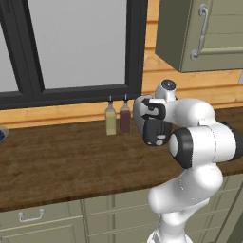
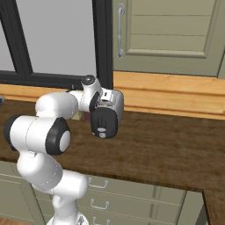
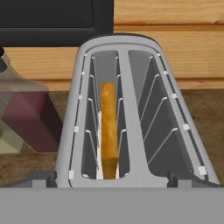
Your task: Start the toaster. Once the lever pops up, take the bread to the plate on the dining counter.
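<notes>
The bench [image 1: 61, 156] is a long dark wood-grain top over handled cabinet drawers, running under a black-framed window [image 1: 71, 47] with one upper cabinet [image 1: 204, 33] to its right. The white arm folds up in front of it, hand pointed toward the back wall.

The toaster [image 3: 131, 118] sits on the bench just ahead of the hand, seen from above in the hand view: one silver body with two slots. The left slot holds one slice of bread [image 3: 109, 127], standing on edge, its tan crust up; the right slot has nothing in it. In the right base view the toaster's black end panel with its small knob [image 2: 104, 123] faces the camera, next to the wrist.

Two bottles stand beside the toaster against the wall, one pale [image 1: 110, 119], one dark red [image 1: 125, 118].

The gripper's fingertips are visible at the bottom edge of the hand view; by its reading it stands fully spread and holds nothing.

The step in hand looks like starting the toaster. To do it well, the hand should drop toward the end panel rather than the slots, find the lever, and press straight down without nudging the light body sideways into the bottles.
</notes>
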Controlling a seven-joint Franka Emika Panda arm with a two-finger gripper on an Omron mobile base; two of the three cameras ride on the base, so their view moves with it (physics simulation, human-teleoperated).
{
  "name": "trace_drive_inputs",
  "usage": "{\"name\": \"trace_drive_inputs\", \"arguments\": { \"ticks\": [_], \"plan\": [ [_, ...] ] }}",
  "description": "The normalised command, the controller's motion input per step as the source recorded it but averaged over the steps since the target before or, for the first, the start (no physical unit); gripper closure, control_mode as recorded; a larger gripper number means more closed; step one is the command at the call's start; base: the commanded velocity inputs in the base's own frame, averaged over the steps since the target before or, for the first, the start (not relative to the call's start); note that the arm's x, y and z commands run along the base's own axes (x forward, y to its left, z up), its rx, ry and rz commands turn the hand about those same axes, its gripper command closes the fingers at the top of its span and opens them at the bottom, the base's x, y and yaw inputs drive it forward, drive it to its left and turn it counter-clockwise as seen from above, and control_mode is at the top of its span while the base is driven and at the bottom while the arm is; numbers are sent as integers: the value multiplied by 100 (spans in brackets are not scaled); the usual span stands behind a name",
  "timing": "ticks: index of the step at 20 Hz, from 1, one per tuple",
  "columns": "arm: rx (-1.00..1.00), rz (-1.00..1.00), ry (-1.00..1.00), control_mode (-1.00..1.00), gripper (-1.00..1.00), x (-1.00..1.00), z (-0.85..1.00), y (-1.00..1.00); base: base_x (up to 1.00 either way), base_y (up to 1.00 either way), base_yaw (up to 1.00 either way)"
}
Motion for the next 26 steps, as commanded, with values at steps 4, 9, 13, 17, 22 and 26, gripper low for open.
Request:
{"name": "trace_drive_inputs", "arguments": {
  "ticks": [4,9,13,17,22,26],
  "plan": [
    [0,0,0,-100,-100,0,0,0,0,0,0],
    [0,0,0,-100,-100,0,0,0,0,0,0],
    [0,0,0,-100,-100,0,0,0,0,0,0],
    [0,0,0,-100,-100,0,0,0,0,0,0],
    [0,0,0,-100,-100,0,0,0,0,0,0],
    [0,0,0,-100,-100,0,0,0,0,0,0]
  ]
}}
